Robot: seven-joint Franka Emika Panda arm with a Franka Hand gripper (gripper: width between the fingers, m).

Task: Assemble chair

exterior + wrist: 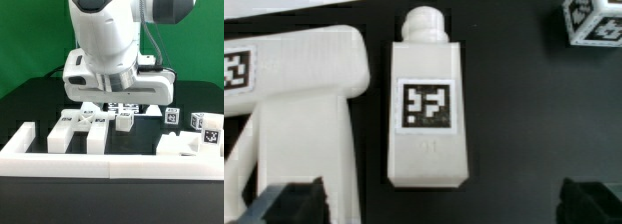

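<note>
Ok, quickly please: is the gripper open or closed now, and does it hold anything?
Gripper: open, fingers wide apart, holding nothing; the white tagged chair bar under it is not touched.

a leg point(429, 100) lies just beside a slab point(304, 90), not touching; another part point(180, 145) sits behind the wall point(100, 165), on the exterior view's right.

Black table point(100, 205); long white border wall point(110, 165) across foreground; green backdrop point(30, 40) behind.
</note>
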